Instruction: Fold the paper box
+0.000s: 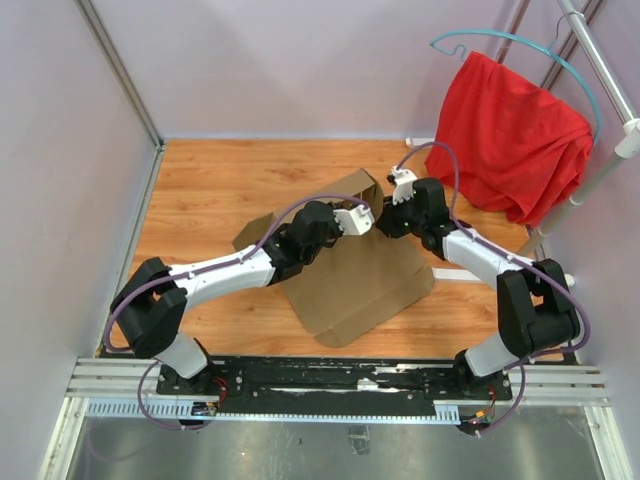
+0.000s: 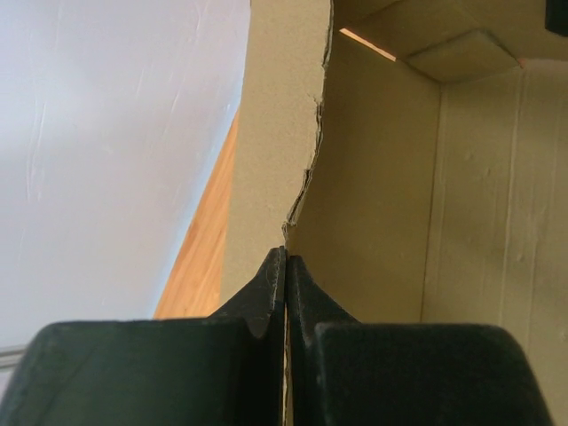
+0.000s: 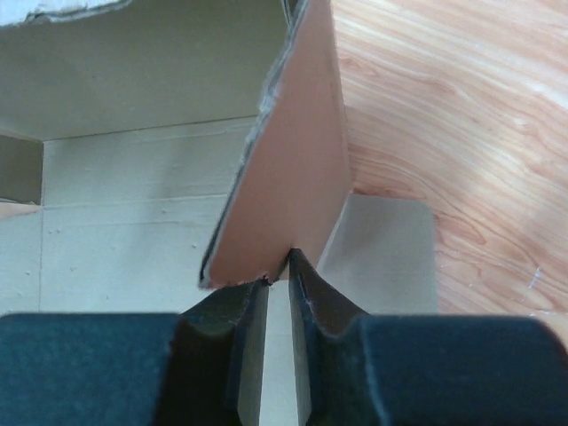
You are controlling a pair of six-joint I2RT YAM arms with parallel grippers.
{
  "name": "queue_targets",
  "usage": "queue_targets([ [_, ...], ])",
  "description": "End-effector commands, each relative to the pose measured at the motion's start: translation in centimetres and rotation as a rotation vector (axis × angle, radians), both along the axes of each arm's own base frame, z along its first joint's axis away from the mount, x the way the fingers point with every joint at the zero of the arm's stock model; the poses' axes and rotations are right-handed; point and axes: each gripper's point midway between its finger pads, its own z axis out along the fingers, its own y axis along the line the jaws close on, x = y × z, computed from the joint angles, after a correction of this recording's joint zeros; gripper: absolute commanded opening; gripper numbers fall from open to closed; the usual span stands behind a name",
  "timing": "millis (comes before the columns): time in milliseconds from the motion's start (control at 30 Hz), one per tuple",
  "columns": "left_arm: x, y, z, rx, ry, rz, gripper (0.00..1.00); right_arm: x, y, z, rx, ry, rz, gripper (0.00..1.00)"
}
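Paper box lies part-folded on the wooden table, about mid-table, base panel flat with flaps raised along its far side. Both arms reach in over it and meet at the far edge of the box. Left gripper: jaws pressed together, and the wrist view shows them pinching the edge of an upright cardboard wall, which rises straight ahead of the fingertips, with the box's inside to the right of it. Right gripper: jaws a narrow slit apart, with the flat cardboard below showing through the slit. A standing flap sits directly ahead, its ragged lower edge at the fingertips but not visibly between them. The two grippers are just beside each other. Red cloth hangs at the far right, well apart from the box.
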Motion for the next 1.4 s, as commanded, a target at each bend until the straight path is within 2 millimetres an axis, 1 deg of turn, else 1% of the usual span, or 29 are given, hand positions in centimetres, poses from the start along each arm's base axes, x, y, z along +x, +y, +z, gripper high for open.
queue_targets([
  [0, -0.7, -0.5, -0.1, -0.025, -0.003, -0.007, 0.0, -1.0, 1.2, -1.0, 0.013, 0.021, 0.055, 0.28],
  [33, -0.6, -0.4, 0.0, -0.024, -0.012, -0.001, 0.0, -1.0, 1.2, -0.9, 0.007, 0.016, 0.062, 0.34],
  [67, -0.5, -0.4, 0.2, -0.023, -0.019, 0.004, 0.0, -0.9, 1.1, -0.7, -0.002, 0.005, 0.067, 0.5],
  [100, -0.4, -0.3, 0.3, -0.019, -0.023, 0.005, 0.0, -0.8, 1.0, -0.5, -0.013, -0.007, 0.069, 0.56],
  [133, -0.4, -0.4, 0.4, -0.017, -0.026, 0.003, 0.0, -0.6, 0.9, -0.2, -0.025, -0.023, 0.068, 0.58],
  [233, -0.2, -0.5, 0.2, -0.005, -0.019, 0.004, 0.0, 0.0, 0.4, 1.0, -0.053, -0.079, 0.068, 0.62],
  [367, -0.1, -0.6, -0.1, -0.001, -0.014, 0.008, 0.0, 0.5, -0.5, 2.9, -0.078, -0.13, 0.081, 0.62],
  [433, -0.1, -0.6, -0.1, 0.002, -0.013, 0.011, 0.0, 0.8, -1.9, 4.7, -0.044, -0.159, 0.055, 0.62],
  [567, 0.0, -0.6, -0.1, 0.001, -0.012, 0.014, 0.0, 1.8, -5.6, 7.9, 0.065, -0.211, -0.034, 0.61],
  [633, -0.1, -0.6, -0.2, -0.001, -0.01, 0.014, 0.0, 2.3, -7.3, 9.0, 0.115, -0.23, -0.063, 0.61],
  [700, -0.1, -0.5, -0.3, 0.001, -0.009, 0.013, 0.0, 3.0, -8.4, 9.6, 0.135, -0.239, -0.082, 0.6],
  [733, -0.1, -0.5, -0.3, 0.0, -0.009, 0.014, 0.0, 3.5, -8.6, 9.5, 0.134, -0.237, -0.084, 0.59],
  [800, -0.1, -0.6, -0.4, 0.0, -0.007, 0.011, 0.0, 4.5, -8.2, 8.8, 0.136, -0.218, -0.044, 0.56],
  [933, 0.0, -0.7, -0.4, 0.002, -0.004, 0.011, 0.0, 5.9, -6.0, 5.8, 0.166, -0.125, 0.131, 0.53],
  [1033, 0.1, -0.9, -0.4, 0.008, -0.001, 0.012, 0.0, 6.6, -5.2, 4.1, 0.204, -0.083, 0.196, 0.53],
  [1100, 0.3, -1.0, -0.4, 0.009, 0.0, 0.015, 0.0, 6.9, -5.1, 3.3, 0.171, -0.126, 0.257, 0.53],
  [1200, 0.4, -1.0, -0.4, 0.013, 0.0, 0.019, 0.0, 6.5, -4.9, 3.1, 0.175, -0.155, 0.328, 0.53],
  [1367, 0.4, -1.3, -0.3, 0.0, 0.005, 0.015, 0.0, 6.0, -3.9, 3.7, 0.244, -0.211, 0.421, 0.54],
])
